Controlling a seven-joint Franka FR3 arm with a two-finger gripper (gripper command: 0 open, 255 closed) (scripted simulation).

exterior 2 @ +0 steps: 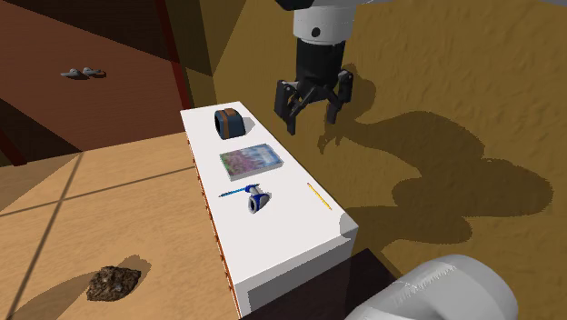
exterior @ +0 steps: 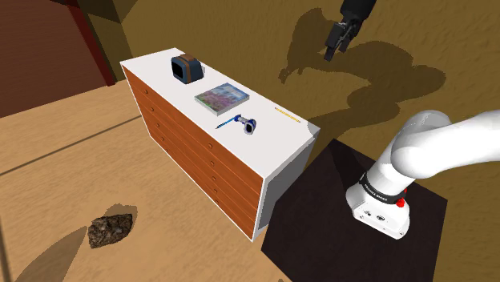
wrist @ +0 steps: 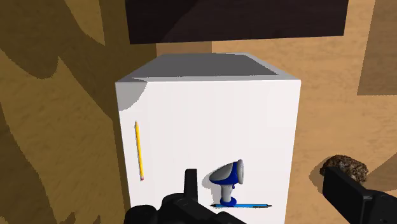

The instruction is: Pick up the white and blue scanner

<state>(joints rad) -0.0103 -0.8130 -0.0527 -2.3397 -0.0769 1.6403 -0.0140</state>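
The white and blue scanner (exterior: 249, 124) lies on the white top of a wooden-fronted dresser (exterior: 280, 143), near its middle, with a blue pen (exterior: 228, 122) beside it. From the second exterior view, the scanner (exterior 2: 258, 199) rests between a book and the dresser's near end. My black gripper (exterior 2: 312, 111) hangs open well above the dresser, holding nothing. Seen from the shoulder, the gripper (exterior: 334, 44) floats high above the dresser, in front of the wall behind it. In the wrist view the scanner (wrist: 229, 177) lies far below, between the spread fingers (wrist: 191, 184).
On the dresser top also lie a book (exterior: 221, 98), a yellow pencil (exterior: 286, 114) near the back edge, and a dark blue and brown box-like object (exterior: 187, 68) at the far end. A brown rock (exterior: 110, 228) lies on the floor in front.
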